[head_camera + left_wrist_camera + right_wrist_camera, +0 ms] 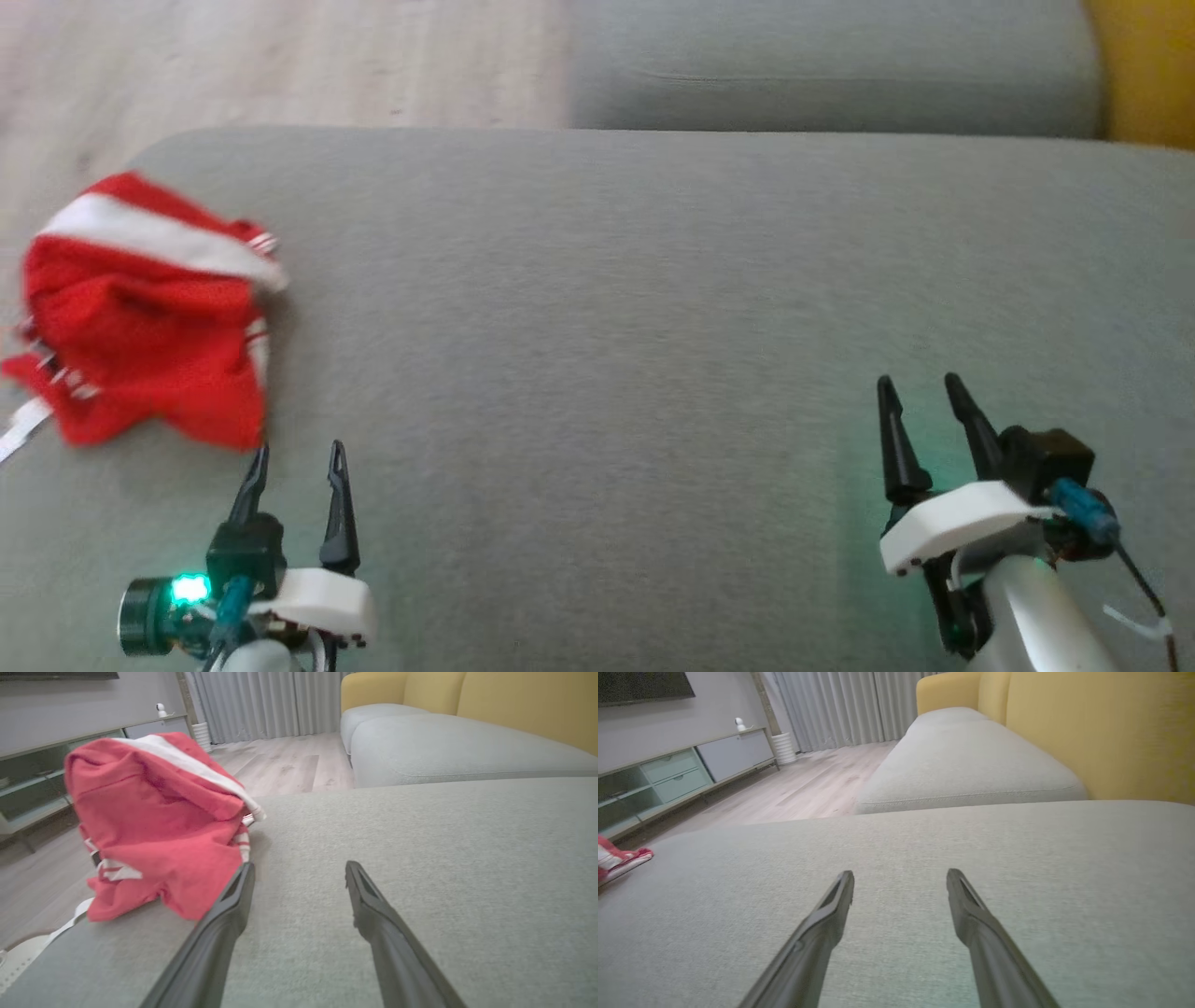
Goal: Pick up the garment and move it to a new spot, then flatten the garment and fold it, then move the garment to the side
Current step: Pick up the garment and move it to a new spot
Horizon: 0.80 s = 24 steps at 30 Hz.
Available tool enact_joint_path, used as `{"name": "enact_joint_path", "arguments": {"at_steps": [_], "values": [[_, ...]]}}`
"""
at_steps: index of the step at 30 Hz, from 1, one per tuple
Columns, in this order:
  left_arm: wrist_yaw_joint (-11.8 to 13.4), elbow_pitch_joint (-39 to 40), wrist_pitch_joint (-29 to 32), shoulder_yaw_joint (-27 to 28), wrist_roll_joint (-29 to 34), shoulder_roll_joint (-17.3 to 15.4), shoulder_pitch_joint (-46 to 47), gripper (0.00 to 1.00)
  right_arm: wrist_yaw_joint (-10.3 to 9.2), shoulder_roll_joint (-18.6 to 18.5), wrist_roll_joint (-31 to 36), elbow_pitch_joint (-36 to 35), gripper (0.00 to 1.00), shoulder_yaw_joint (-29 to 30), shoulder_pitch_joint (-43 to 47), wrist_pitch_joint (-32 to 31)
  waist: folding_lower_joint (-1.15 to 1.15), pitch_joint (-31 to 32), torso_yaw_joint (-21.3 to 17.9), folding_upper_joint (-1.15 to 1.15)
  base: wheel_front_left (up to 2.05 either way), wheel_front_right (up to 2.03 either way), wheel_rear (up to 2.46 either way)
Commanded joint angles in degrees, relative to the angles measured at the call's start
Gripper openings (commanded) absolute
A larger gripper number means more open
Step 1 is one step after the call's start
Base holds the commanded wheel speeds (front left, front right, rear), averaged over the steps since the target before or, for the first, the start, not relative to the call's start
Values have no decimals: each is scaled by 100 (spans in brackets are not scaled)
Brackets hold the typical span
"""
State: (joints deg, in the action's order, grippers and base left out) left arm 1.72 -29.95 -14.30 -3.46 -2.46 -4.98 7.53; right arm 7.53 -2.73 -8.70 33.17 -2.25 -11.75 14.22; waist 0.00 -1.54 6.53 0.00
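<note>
Looks like step one: the red mesh jersey with white trim (149, 317) lies bunched at the left corner of the grey fabric sofa cushion (607, 308), left claw (299, 453) spread and empty just beside its near hem, right claw (917, 383) spread too, well apart – next move calls for the left to reach in and pinch a fold.

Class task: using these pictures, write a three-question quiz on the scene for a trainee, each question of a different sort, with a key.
1. True or false: the crumpled red mesh jersey with white trim lies at the left end of the grey fabric cushion.
2. What does the right gripper hold? A) the jersey B) nothing C) a bottle
3. Fill in: the left gripper, near the jersey, has its jaws ____.
Key: 1 true; 2 B; 3 open.
</note>
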Motion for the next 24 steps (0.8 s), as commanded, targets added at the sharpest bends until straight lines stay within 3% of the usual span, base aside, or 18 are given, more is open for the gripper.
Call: {"name": "enact_joint_path", "arguments": {"at_steps": [1,7,13,24], "values": [[-7,141,-70,217,12,-68,122,100,-4,-15,-32,-163,100,-185,-121,78,0,4,363,0,0,0,0],[-30,197,-70,263,21,-45,65,100,-4,-15,-162,-106,100,-407,-96,78,0,-8,1128,0,0,0,0],[-71,214,-70,297,28,-52,36,100,-4,-15,-243,-63,100,-555,-96,78,0,-12,1592,0,0,0,0],[-103,177,-70,362,49,-91,89,100,-4,-15,-310,-16,100,-714,-74,78,0,-37,1863,0,0,0,0]]}}
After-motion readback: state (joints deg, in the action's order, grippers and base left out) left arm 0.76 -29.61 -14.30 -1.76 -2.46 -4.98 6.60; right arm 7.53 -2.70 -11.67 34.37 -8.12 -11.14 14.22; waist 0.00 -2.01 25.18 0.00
